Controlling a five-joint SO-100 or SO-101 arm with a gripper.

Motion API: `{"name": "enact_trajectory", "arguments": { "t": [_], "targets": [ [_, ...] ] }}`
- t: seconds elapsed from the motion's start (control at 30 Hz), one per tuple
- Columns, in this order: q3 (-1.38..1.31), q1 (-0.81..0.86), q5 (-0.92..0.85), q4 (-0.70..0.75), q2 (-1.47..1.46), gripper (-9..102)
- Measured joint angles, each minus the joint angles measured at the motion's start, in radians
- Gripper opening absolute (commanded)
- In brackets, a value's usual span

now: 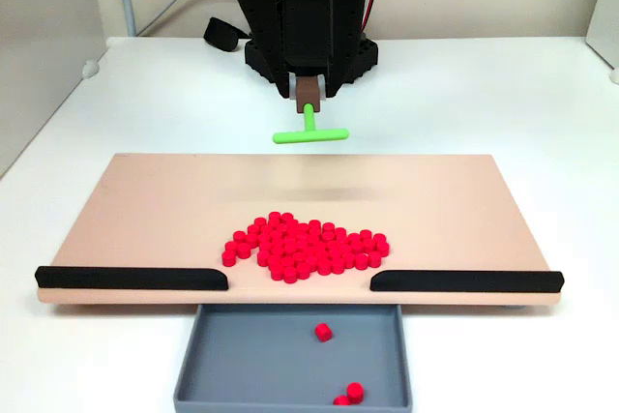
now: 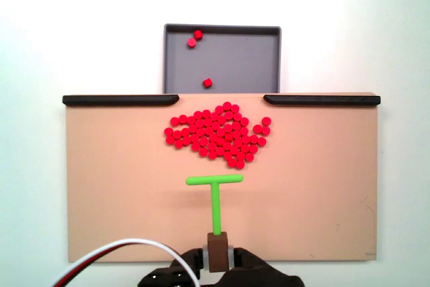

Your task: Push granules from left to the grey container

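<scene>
While the end effector (image 1: 309,87) hangs above the far edge of the board (image 1: 155,200) in a fixed view facing the arm, it is clamped on a brown block that carries the green pusher (image 1: 310,130); the T-bar sits in the air, short of the pile. Granules (image 1: 308,246) lie in one flat cluster near the board's front edge, mostly ahead of the gap between the two black strips (image 1: 131,278), spilling a bit left of it. Grey container (image 1: 222,355) sits on the white tabletop (image 1: 542,103) just below that gap, with three granules inside.

Second fixed view, from above and behind the arm: end effector (image 2: 216,255) at the bottom edge, closed on the brown block. Pusher (image 2: 215,196) points up-frame, crossbar near the pile but apart from it. Granules (image 2: 218,134) are between crossbar and strips (image 2: 121,99). Container (image 2: 242,58) butts against the board (image 2: 114,186) beyond the gap; three granules in it.
</scene>
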Motion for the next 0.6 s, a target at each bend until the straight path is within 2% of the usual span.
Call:
{"name": "enact_trajectory", "arguments": {
  "t": [0.6],
  "targets": [
    [0.000,0.017,-0.011,0.000,0.000,0]
  ]
}}
